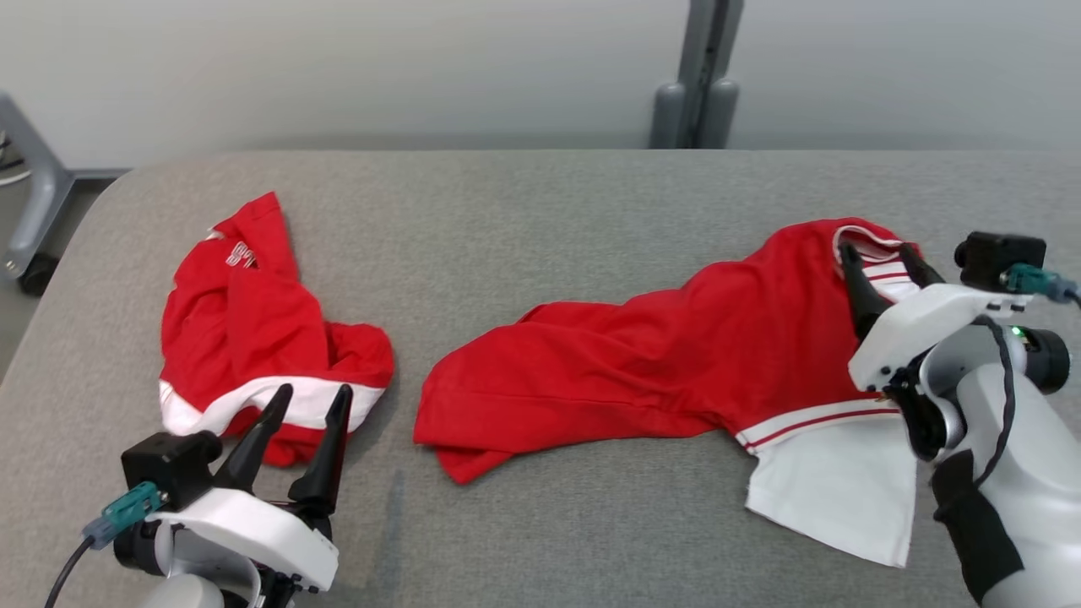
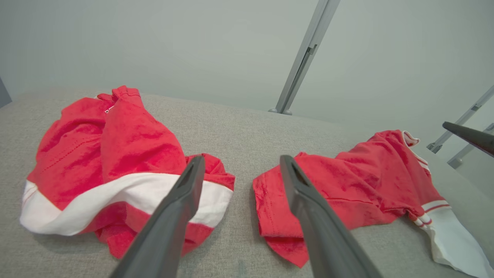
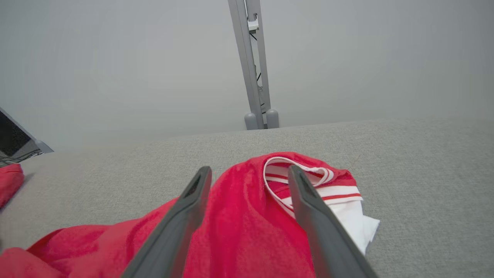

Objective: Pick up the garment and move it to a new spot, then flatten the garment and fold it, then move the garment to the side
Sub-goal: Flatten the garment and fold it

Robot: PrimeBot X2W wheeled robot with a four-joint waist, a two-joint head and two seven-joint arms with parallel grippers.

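Right gripper point(image 1: 878, 250): spread, empty, over collar point(image 3: 305, 166) | left gripper point(image 1: 314, 390): spread, empty | shirt point(image 1: 659, 355): strung out on right half of table point(image 1: 540, 203) | handling: light, limp, likely bunches; pinch shoulders beside collar

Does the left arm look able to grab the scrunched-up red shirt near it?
Probably yes. The left gripper is open and aimed at the scrunched-up red shirt, which lies just ahead of it with nothing in the way.

Even, soft overhead light; faint shadows; wrist views bent at edges (wide-angle); sharp.
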